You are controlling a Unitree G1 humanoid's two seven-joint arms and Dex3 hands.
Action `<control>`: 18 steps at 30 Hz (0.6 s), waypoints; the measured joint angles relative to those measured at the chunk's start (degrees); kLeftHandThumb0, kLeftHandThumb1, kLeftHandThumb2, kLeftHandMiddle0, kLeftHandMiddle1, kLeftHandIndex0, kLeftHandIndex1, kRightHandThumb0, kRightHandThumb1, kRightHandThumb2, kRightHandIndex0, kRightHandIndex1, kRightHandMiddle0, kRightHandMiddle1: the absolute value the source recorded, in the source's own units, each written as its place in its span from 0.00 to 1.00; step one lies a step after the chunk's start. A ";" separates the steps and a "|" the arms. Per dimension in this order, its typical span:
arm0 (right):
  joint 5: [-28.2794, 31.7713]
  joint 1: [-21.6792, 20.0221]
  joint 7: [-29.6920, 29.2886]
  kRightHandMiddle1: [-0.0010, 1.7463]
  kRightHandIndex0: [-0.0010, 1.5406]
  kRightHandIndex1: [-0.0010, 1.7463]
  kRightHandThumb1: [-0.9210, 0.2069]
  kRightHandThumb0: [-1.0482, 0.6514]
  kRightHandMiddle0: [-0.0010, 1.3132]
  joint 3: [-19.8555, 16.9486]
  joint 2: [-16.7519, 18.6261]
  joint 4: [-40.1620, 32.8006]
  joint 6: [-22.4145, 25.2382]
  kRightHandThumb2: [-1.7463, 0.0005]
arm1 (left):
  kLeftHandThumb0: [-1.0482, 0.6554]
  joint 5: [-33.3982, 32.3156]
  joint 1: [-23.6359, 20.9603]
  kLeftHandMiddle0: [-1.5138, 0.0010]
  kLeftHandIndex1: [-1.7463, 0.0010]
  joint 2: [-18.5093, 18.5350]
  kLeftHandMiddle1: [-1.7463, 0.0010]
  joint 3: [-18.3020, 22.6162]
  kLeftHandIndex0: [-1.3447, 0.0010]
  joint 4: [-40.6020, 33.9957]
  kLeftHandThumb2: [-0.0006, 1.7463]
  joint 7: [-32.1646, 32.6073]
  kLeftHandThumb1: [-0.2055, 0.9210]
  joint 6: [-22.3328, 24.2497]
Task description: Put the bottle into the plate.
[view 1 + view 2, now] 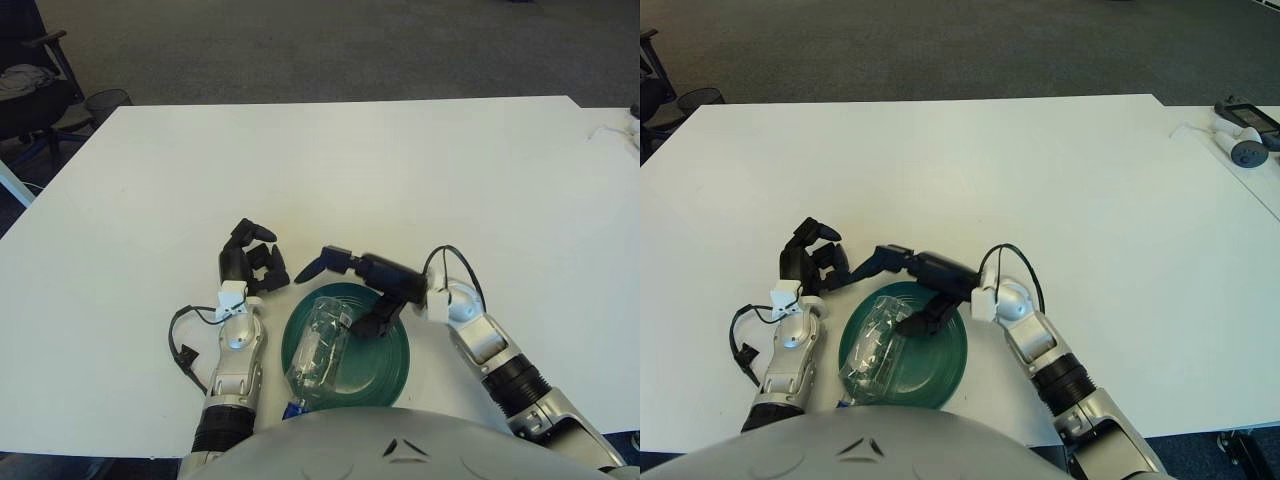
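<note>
- Nearest the camera, a clear plastic bottle (318, 350) is seen lying on its side in the green plate (385, 375), its blue cap end past the near rim.
- No label or writing can be read on the bottle.
- Over the plate's far edge, the right hand (375, 285) is held with fingers (312, 268) spread apart, clamped on nothing.
- Left of the plate, the left hand (248, 262) shows above the white counter (350, 170), fingers curled together, empty.
</note>
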 measured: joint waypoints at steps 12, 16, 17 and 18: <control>17.25 -3.11 -10.20 0.78 0.13 0.66 0.16 0.20 0.09 -17.47 10.60 4.35 6.50 0.53 | 0.27 -0.22 -0.34 0.11 0.00 -0.03 0.00 0.27 0.39 4.23 0.93 -0.26 0.24 -6.65; 19.96 -1.46 -13.61 0.79 0.13 0.67 0.06 0.19 0.06 -20.37 14.28 2.35 7.75 0.58 | 0.27 -0.30 -0.77 0.11 0.00 -0.02 0.00 0.27 0.38 4.58 0.94 -0.38 0.23 -6.69; 20.17 -1.00 -14.40 0.79 0.12 0.67 0.04 0.18 0.05 -20.80 14.90 1.90 8.22 0.59 | 0.27 -0.32 -0.80 0.10 0.00 -0.03 0.00 0.29 0.38 4.54 0.94 -0.42 0.23 -6.55; 20.18 -0.58 -15.08 0.79 0.12 0.67 0.03 0.17 0.04 -21.27 15.49 1.65 8.64 0.59 | 0.27 -0.33 -0.85 0.10 0.00 -0.03 0.00 0.30 0.38 4.46 0.94 -0.45 0.23 -6.32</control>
